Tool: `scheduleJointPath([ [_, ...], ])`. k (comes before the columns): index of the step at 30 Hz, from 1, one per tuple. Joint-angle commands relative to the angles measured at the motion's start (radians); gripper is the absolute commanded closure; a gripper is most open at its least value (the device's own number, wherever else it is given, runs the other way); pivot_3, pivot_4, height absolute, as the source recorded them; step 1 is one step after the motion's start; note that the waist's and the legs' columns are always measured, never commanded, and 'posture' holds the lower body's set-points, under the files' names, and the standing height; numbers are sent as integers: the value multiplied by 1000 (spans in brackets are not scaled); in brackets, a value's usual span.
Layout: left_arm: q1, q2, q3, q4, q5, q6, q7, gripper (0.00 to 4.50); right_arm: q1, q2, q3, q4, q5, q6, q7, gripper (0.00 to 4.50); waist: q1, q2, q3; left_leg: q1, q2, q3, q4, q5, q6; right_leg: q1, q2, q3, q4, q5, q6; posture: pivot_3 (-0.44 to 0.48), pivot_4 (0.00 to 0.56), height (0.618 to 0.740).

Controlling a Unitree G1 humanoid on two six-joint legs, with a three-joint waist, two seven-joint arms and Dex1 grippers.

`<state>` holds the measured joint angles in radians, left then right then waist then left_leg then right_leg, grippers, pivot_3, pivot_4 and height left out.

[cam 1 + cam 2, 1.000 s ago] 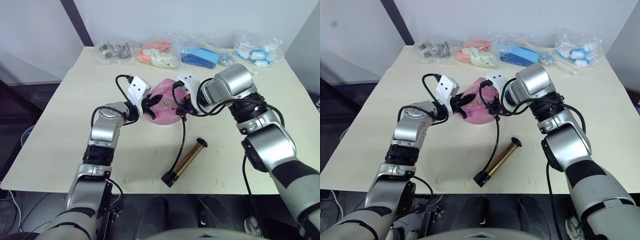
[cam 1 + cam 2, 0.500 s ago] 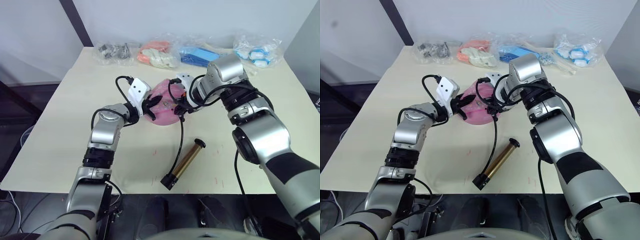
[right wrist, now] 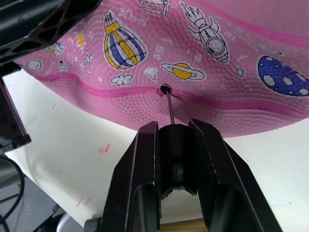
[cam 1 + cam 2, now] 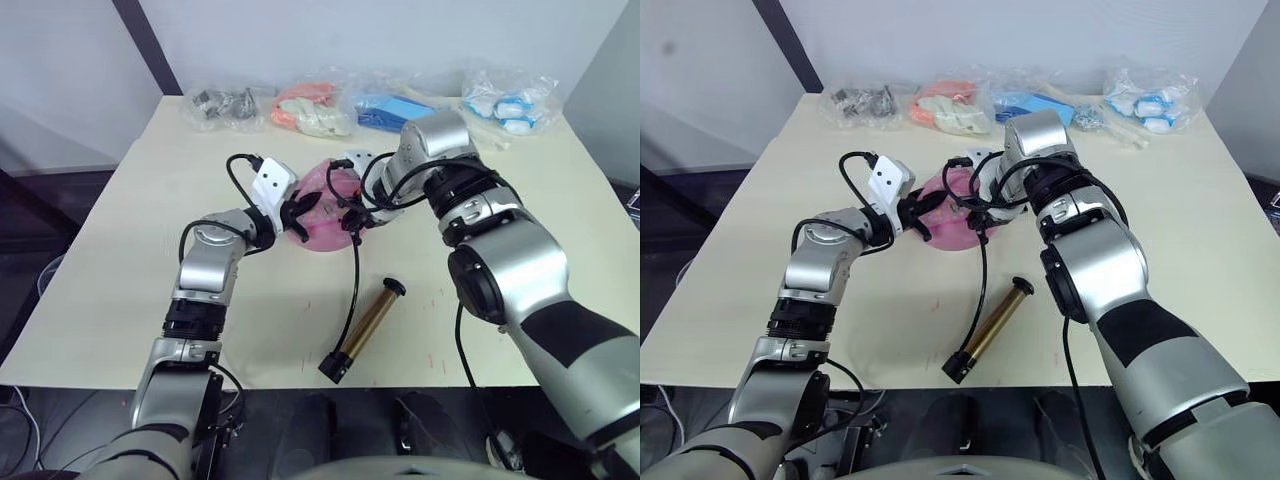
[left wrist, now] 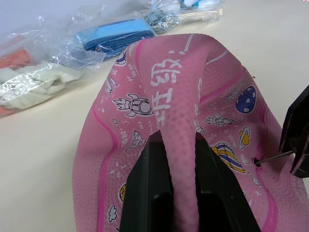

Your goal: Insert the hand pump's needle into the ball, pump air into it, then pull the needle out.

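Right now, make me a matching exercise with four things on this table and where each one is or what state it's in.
Things:
1. ball
2. hand pump
3. left tool
4. right tool

States:
A. lying on the table near the front edge
B. shut on the needle end of the hose
C. saggy, a fold of it pinched
D. shut on a fold of pink rubber

Pairs: 1-C, 2-A, 3-D, 4-B

The right arm reaches farther toward the robot's left than a second ago, and the right gripper (image 3: 176, 140) now sits closer against the ball (image 4: 322, 205). The hose (image 4: 353, 285) leaves the gripper more steeply (it bowed out toward the right before). The hand pump (image 4: 366, 327) lies with its lower cap swung slightly toward the table's near edge, so the barrel reads a little more upright.
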<state>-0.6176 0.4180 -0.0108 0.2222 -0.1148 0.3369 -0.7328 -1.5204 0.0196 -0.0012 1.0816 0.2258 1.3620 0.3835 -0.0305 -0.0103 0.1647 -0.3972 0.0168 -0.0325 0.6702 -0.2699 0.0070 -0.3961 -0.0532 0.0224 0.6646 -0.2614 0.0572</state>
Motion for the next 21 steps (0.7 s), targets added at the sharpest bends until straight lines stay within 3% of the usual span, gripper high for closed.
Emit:
scheduleJointPath([
  [1,31,-39,-82,-28,-10,21,-43,4490,-28,43,-35,22,1,-82,-25,4112,-3,0,0,0,0,0,0,0,0,0,0,0,0,0,0,0,150,738],
  [12,53,-47,-75,-42,-20,54,-46,4490,-56,83,-139,105,2,-177,-100,4112,-11,0,-1,1,0,-1,0,0,-1,0,0,0,0,0,0,0,150,738],
  [21,60,-89,7,-16,-86,173,-29,4490,-52,108,-185,132,2,-244,-135,4112,-13,2,-3,2,0,0,-1,0,-1,0,1,1,1,1,-1,0,150,738],
])
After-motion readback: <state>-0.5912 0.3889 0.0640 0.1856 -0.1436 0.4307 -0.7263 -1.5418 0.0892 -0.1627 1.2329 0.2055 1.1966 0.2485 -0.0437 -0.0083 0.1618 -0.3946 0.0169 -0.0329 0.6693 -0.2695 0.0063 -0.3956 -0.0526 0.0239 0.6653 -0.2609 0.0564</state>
